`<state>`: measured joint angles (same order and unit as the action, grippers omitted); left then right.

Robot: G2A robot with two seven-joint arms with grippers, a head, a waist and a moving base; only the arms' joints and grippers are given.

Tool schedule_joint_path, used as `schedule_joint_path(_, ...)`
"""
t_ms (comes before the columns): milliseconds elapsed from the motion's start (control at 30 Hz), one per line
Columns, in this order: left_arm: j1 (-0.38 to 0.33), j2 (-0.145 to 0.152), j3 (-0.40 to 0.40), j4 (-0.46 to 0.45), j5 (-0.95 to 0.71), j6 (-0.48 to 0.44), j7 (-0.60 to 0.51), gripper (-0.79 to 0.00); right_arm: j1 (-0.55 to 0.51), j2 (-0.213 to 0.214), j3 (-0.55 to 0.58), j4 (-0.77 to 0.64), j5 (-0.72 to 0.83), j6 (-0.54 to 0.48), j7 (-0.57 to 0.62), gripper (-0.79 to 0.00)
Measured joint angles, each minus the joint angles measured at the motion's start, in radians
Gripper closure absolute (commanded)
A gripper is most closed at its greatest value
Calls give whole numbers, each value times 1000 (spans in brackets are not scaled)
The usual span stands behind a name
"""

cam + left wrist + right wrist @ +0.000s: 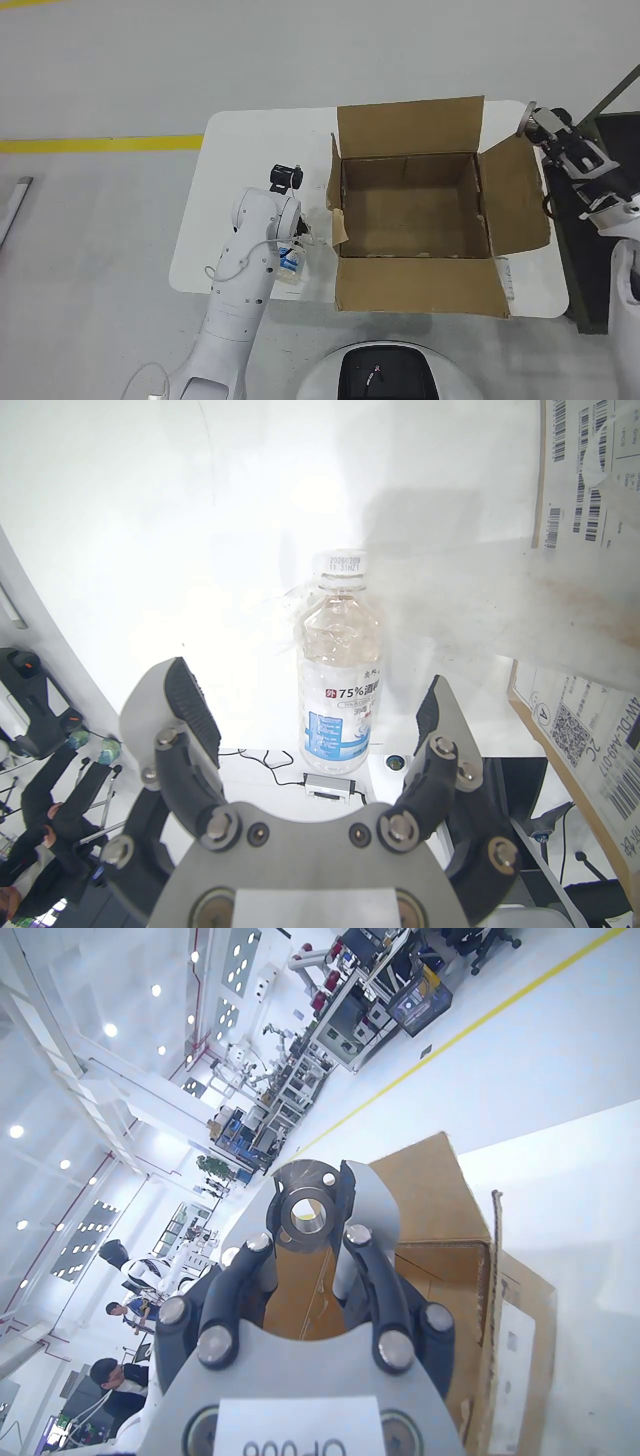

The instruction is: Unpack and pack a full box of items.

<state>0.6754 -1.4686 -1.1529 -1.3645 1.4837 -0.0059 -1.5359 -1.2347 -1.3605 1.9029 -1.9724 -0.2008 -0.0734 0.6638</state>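
Top view: the cardboard box [410, 285] sits right of centre on the table [250, 130], flaps spread and floor bare, so unpacking looks almost finished. A bottle [291, 262] is on the table just left of the box. The right gripper [533, 120] hangs at upper right, beyond the box's flap.

Left wrist view: the left gripper [310, 687] is spread wide around the bottle, with no visible contact. It should next either lift clear or close.

Right wrist view: the right gripper is clamped on a metal flange [300, 1175].
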Motion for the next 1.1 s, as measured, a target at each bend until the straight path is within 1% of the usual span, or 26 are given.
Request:
schedule_joint_path(467,0,0,0,0,0,0,0,-785,0,0,-1,0,0,0,-2,0)
schedule_joint_path(567,0,0,0,0,0,0,0,-785,-2,1,10,-11,31,-10,-49,0)
schedule_joint_path(733,0,0,0,0,0,0,0,-785,10,9,90,-11,129,-37,-125,0)
schedule_joint_path(833,0,0,0,0,0,0,0,-785,13,17,150,-7,161,-34,-147,0)
schedule_joint_path(1000,0,0,0,0,0,0,0,-785,-14,33,250,1,156,-48,-129,0)
schedule_joint_path(1100,0,0,0,0,0,0,0,-785,-56,44,303,8,115,-55,-87,0)
